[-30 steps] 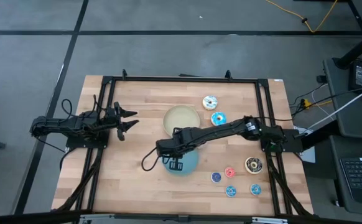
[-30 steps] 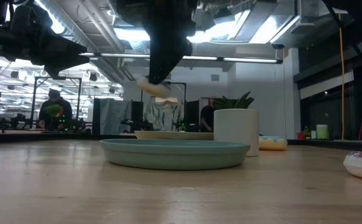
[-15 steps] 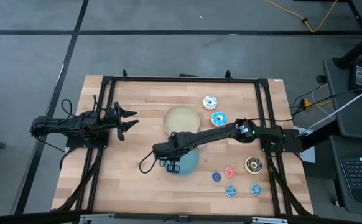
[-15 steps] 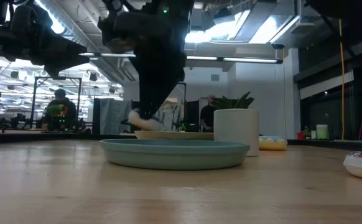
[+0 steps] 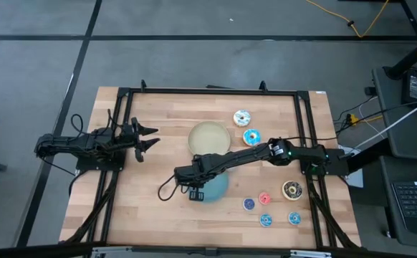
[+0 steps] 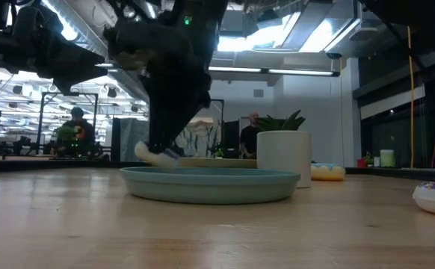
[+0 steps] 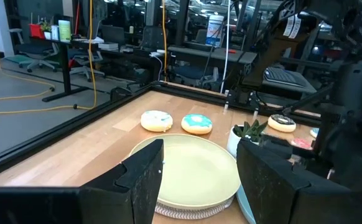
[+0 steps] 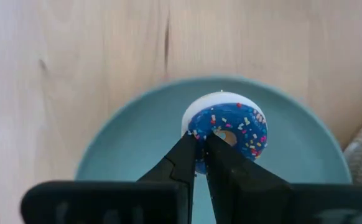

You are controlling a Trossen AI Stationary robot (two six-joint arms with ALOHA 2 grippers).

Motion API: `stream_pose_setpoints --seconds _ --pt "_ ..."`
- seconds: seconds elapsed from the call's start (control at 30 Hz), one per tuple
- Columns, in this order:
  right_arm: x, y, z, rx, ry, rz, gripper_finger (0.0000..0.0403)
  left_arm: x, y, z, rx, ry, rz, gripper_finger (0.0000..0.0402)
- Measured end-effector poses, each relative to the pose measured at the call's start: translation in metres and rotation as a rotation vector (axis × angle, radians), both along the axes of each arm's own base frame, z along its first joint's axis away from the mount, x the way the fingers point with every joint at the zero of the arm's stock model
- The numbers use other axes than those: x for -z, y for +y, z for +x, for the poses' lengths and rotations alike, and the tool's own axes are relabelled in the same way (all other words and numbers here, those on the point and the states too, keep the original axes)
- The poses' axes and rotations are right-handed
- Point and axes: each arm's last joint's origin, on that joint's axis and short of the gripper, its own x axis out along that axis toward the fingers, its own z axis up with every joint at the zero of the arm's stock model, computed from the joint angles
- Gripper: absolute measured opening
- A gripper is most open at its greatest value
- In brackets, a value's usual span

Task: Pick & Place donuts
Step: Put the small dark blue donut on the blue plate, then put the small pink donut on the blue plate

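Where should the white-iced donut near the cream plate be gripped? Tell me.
Come straight down: the white-iced donut lies flat. Put one finger in its hole, one outside the ring wall, on the side away from the light-blue-iced donut.

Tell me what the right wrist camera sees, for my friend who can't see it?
The right gripper pinches the rim of a small blue donut with sprinkles, holding it over the teal plate. The plate sits on the wooden table.

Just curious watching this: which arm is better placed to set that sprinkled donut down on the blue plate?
The right. Its claw holds the donut over the blue plate; the left claw waits open, far off.
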Motion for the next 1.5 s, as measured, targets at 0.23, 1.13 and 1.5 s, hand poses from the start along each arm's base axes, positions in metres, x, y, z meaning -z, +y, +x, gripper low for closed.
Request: stream_pose_setpoints --seconds 0.23,1.13,1.5 --pt "0.009 0.001 0.001 -0.014 0.017 0.0 0.0035 0.0 0.0 0.0 0.0 0.0 0.0 0.0196" --pt "0.016 0.002 0.002 -0.031 0.035 0.006 0.0174 0.0 0.0 0.0 0.0 0.0 0.0 0.0196" --pt "0.007 0.001 0.001 -0.037 0.018 0.002 0.0177 0.0 0.0 0.0 0.0 0.0 0.0 0.0196"
